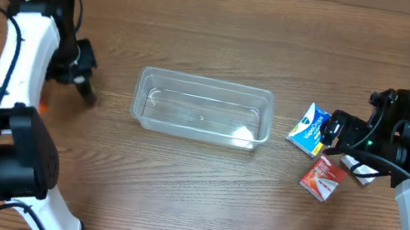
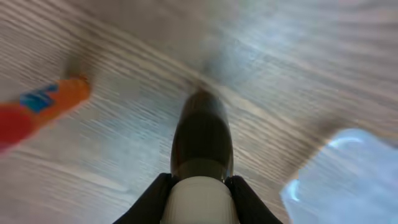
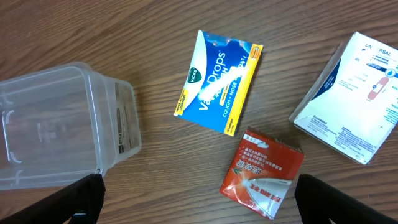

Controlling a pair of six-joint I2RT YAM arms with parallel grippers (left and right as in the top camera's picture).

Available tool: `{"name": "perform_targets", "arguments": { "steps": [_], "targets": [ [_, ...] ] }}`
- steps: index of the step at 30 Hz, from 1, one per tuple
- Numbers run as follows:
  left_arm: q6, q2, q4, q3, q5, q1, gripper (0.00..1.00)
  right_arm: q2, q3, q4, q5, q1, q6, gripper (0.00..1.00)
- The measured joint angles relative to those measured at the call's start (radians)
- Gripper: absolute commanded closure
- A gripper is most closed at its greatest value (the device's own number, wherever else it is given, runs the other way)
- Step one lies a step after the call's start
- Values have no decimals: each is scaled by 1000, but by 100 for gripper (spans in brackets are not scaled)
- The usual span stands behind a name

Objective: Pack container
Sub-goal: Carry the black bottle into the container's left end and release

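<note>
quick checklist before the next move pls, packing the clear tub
1. Container upright, mouth open: ok.
2. Anything packed: not ok, it is empty.
3. Left gripper grip on the dark item: looks closed on it, ok, though the view is blurred.
4. Right gripper open for a pick: ok.
5. Blue packet, red packet and white box lying apart, not overlapping: ok.
6. Orange tube away from the container side: ok.

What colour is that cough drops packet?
The flat cough drops packet is blue, yellow-edged; best in right wrist view.
</note>
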Motion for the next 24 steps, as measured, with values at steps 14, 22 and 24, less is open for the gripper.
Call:
{"name": "perform_targets", "arguments": {
  "steps": [14, 22, 24],
  "targets": [
    [0, -44, -160, 417, 16, -350, 96, 0, 1, 0, 0, 0, 0, 0],
    [-2, -44, -167, 262, -46, -484, 96, 0, 2, 4, 0, 0, 0, 0],
    [-8, -44, -149, 202, -63, -481, 96, 0, 2, 3, 0, 0, 0, 0]
  ]
}}
